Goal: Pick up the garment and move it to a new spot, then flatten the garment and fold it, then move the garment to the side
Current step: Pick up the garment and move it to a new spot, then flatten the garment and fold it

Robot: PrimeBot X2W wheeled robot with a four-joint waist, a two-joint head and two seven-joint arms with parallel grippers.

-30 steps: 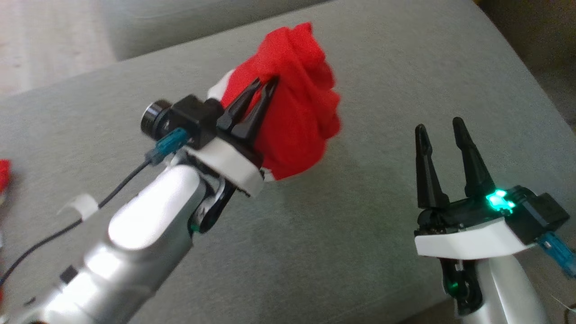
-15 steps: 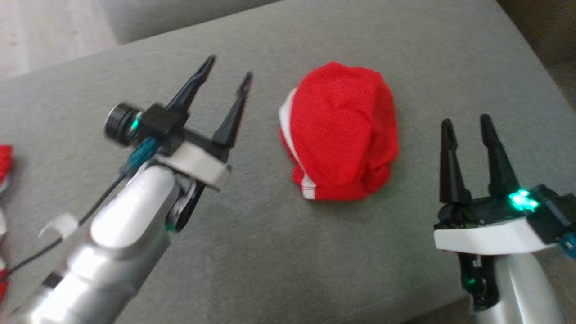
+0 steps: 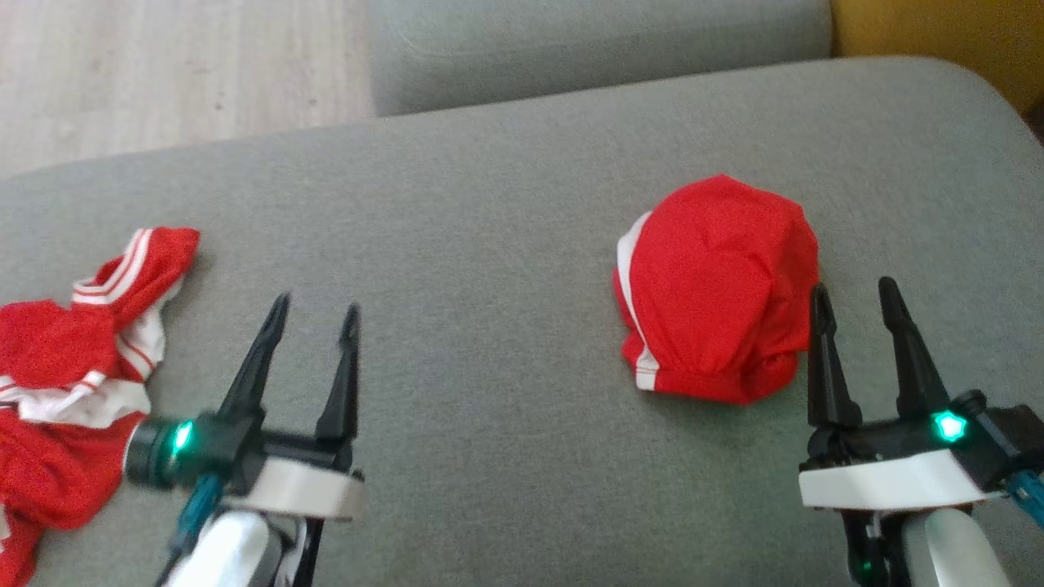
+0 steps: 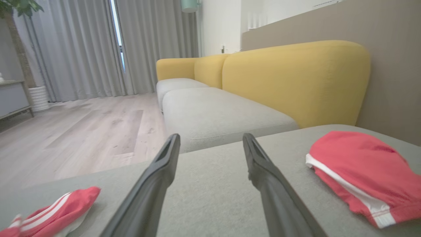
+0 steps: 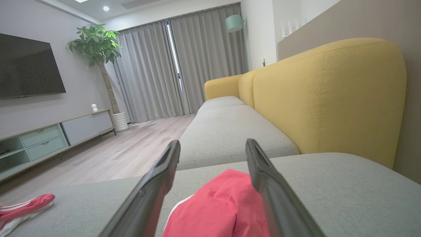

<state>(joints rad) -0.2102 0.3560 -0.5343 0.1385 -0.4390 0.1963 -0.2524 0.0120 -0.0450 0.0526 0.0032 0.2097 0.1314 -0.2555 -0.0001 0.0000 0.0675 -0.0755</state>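
Grippers come first: the left gripper [image 3: 316, 303] and the right gripper [image 3: 853, 285] both stand spread wide, empty. Beside the left one lies a red-and-white heap [image 3: 65, 383]; just beyond the right one, the bunched red garment [image 3: 714, 289] rests on the grey cushion [image 3: 489, 244], wooden floor [image 3: 163, 73] behind.

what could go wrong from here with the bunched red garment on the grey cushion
1. The crumpled red garment with white trim lies in a tight mound on the grey fabric cushion; a pinch by the open right gripper may catch several layers, so it may not flatten.
2. The open left gripper sits near the red and white clothes pile and could snag the wrong piece.
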